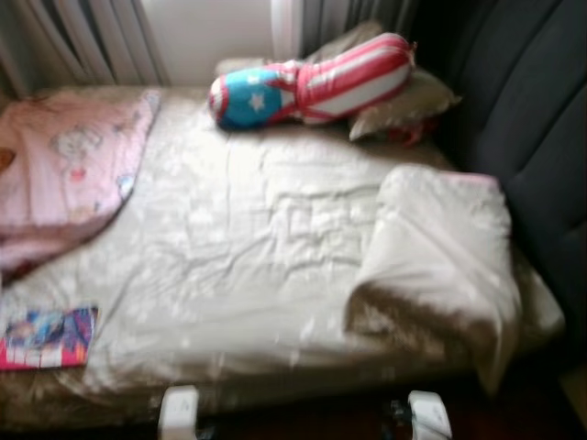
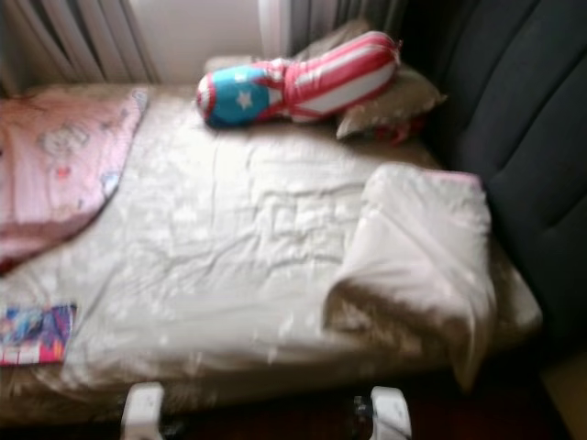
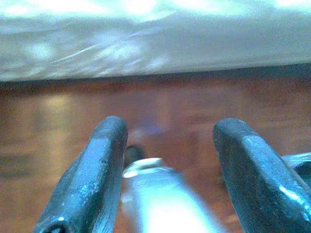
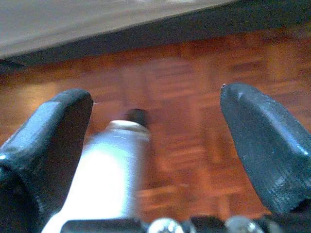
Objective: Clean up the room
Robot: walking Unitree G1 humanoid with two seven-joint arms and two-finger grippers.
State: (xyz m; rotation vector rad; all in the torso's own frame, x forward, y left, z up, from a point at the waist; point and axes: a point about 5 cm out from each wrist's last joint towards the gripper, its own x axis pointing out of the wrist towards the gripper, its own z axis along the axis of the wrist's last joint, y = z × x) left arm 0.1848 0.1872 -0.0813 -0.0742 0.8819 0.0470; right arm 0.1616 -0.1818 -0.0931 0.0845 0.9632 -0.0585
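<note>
We face the bed [image 1: 257, 247]: star-striped bolster [image 1: 312, 87] at its head, pink blanket [image 1: 69, 156] left. Left pincer [image 3: 167, 141] and right pincer [image 4: 155, 116] both released above the wood floor [image 4: 194, 73].

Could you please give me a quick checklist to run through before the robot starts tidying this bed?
1. Left claw open and holding nothing: ok.
2. Right claw open and holding nothing: ok.
3. Pink blanket spread flat: ok, lying at the bed's left edge.
4. Beige quilt smooth: not ok, a beige cloth is heaped on its right corner.
5. Colourful book put away: not ok, lying at the near left corner.
6. Star-and-stripe cushion against the pillows: ok.
</note>
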